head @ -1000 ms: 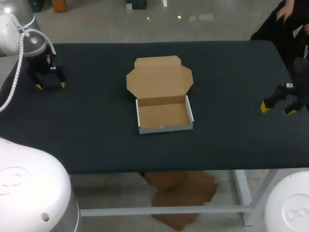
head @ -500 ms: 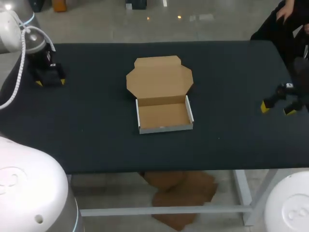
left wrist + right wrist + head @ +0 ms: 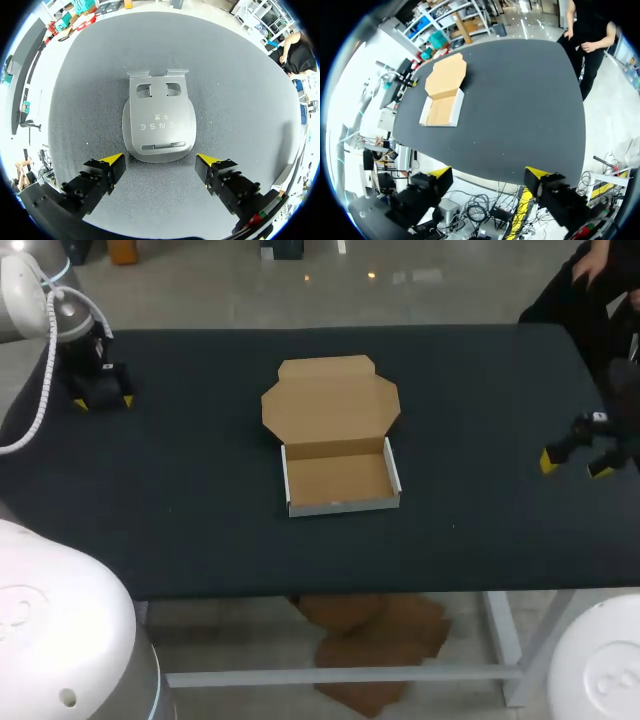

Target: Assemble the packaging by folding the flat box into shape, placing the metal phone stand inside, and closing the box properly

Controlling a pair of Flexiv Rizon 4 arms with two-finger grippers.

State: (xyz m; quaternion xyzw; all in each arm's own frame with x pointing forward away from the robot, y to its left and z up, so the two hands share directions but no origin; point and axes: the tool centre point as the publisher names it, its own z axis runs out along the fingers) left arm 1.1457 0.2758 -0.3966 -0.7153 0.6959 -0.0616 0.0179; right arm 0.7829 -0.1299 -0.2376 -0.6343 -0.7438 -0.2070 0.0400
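Edging toward the far left corner of the worktop (image 3: 180, 510) over the past second, the left gripper (image 3: 161, 160) hangs spread wide just short of the metal phone stand (image 3: 159, 125), which lies flat ahead of it, likely a prelude to a pickup. Mid-worktop, the box (image 3: 337, 480) stands folded and empty, its lid laid open behind it. At the right edge of the dark surface, the right gripper (image 3: 573, 466), also wide and empty, has not stirred.

Glossy white shells clad the arms (image 3: 60, 640), a ribbed white cable (image 3: 42, 360) runs behind the left hand (image 3: 160, 160), and both it and the right hand (image 3: 487, 175) have black fingers (image 3: 95, 182) (screw-studded) tipped yellow.
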